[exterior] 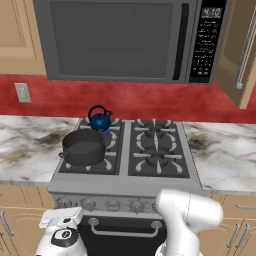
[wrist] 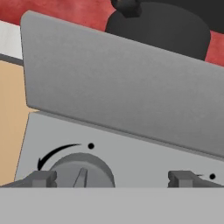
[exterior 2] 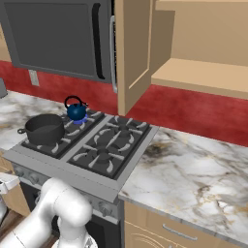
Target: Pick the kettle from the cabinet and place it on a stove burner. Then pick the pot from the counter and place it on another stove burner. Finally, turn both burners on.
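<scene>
The kettle [exterior: 100,120] sits on the far left burner behind the pot [exterior: 83,146] on the near left burner, while the end effector [wrist: 113,178], fingers spread apart, faces the leftmost stove knob [wrist: 81,172].

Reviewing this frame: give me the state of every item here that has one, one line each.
kettle: upright on the rear left burner, bluish glow under it.
pot: upright on the front left burner, no lid.
cabinet: door open, shelf bare.
gripper: jaws open, low at the stove's front panel, holding nothing.
knob: leftmost on the panel, by the left fingertip, not gripped.
microwave: door shut.
</scene>
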Tool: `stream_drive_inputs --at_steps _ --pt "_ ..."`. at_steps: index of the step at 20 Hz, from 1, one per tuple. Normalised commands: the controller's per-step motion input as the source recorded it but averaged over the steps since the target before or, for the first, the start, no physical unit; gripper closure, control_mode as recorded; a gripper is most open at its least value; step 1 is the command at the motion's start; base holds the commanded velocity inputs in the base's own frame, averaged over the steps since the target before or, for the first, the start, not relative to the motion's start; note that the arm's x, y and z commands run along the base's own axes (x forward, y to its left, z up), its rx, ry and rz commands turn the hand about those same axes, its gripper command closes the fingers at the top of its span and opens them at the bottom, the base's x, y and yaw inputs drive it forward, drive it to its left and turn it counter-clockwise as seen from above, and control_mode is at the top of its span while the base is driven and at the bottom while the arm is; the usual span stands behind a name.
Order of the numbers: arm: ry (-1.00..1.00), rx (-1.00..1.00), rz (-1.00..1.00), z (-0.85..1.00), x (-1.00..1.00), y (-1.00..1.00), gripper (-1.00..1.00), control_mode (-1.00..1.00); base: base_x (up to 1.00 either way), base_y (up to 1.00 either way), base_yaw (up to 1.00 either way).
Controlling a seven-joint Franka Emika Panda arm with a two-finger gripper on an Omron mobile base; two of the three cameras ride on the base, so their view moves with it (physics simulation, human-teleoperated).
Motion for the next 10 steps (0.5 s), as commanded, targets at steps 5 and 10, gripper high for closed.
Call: stream_drive_inputs --at_steps 5,10 --pt "0.00 0.01 0.00 -0.10 0.18 0.02 -1.00 -1.00 0.00 0.00 0.00" --pt "0.00 0.00 0.00 -0.11 0.19 0.05 -1.00 -1.00 0.00 0.00 0.00"
